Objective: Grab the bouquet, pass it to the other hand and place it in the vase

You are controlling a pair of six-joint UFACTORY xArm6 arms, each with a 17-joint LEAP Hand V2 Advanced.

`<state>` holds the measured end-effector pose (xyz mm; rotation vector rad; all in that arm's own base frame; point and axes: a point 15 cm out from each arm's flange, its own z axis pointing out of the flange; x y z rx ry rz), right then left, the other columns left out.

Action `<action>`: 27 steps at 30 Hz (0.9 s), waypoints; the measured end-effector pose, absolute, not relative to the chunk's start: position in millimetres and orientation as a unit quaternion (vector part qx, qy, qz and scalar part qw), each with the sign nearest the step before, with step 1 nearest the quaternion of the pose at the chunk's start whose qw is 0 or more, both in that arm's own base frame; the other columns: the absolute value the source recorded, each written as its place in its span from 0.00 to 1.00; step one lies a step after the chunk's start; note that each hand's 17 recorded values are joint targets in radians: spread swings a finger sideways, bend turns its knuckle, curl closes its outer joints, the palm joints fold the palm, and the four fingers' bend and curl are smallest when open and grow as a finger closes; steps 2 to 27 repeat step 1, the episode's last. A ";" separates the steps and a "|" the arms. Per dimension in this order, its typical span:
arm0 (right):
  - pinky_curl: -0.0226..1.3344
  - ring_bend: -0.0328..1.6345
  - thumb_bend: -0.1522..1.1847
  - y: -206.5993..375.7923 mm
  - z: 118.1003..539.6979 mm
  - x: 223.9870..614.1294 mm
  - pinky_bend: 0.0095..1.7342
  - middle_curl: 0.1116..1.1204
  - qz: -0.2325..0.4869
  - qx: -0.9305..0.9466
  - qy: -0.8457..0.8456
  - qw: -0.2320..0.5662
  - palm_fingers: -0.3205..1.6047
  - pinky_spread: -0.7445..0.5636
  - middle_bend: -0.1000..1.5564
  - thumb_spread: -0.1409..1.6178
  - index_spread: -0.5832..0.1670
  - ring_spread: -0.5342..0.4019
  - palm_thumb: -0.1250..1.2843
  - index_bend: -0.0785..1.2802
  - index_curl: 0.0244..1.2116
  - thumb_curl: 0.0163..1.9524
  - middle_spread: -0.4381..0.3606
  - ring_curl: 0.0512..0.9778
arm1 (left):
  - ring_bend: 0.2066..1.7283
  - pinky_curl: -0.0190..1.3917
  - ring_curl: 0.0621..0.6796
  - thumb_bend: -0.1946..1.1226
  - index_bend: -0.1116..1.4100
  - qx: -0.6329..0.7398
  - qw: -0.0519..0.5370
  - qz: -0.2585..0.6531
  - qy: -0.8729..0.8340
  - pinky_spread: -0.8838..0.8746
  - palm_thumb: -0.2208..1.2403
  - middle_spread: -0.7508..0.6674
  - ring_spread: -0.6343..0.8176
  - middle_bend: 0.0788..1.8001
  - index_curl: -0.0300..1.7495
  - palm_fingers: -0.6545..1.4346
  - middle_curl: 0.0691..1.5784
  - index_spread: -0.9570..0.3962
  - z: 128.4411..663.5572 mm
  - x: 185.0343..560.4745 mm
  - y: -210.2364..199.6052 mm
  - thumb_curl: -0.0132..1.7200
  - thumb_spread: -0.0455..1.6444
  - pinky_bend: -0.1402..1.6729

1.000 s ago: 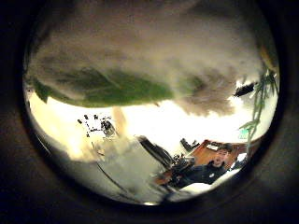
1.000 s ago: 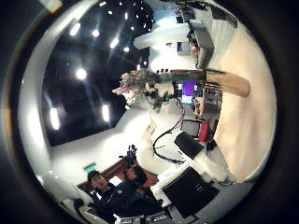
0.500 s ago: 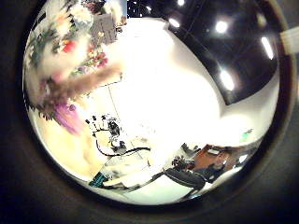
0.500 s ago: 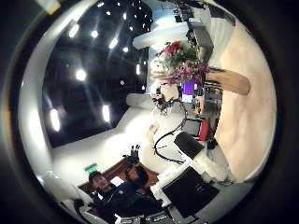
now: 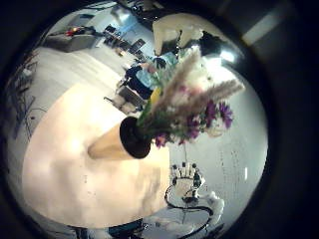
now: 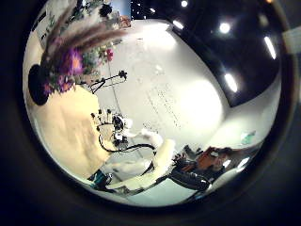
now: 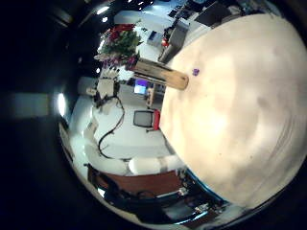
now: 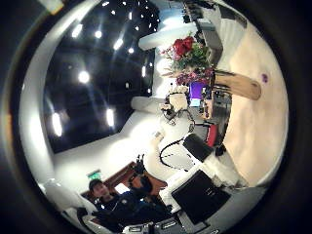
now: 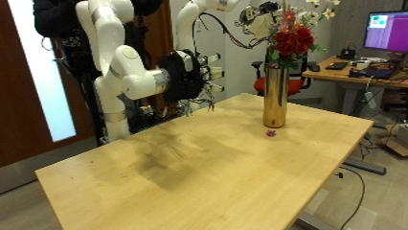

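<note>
1. Bouquet [image 9: 292,36] stands upright in the tall gold vase [image 9: 274,96], upper right of the outside frame, on the far part of the desk [image 9: 192,182] — placement looks done.
2. Left robot hand [image 9: 259,17] sits at the top of the frame, just left of the blooms, nearer to them; fingers look loose and apart, holding nothing.
3. Right robot hand [image 9: 198,75] hangs centre-left, well apart from the vase; fingers spread, empty.
4. Stems run vertical — any retreat should go up and away.
5. A small fallen petal [image 9: 269,134] lies at the vase foot.

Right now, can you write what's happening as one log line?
bouquet: in vase | vase: upright on table | left hand: near bouquet | right hand: open, empty
</note>
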<state>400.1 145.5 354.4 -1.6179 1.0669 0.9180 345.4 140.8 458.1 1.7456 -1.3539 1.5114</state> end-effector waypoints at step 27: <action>0.24 0.24 0.10 139.4 355.0 402.5 0.22 0.17 0.363 -0.671 0.443 0.471 0.23 0.86 0.17 0.62 0.41 0.79 0.69 0.19 0.24 0.24 0.70 0.20 | 0.19 0.23 0.22 0.12 0.15 0.640 0.237 0.541 -0.491 0.90 0.35 0.95 0.92 0.05 0.09 0.25 0.07 0.82 449.7 340.4 136.8 0.20 0.48 0.29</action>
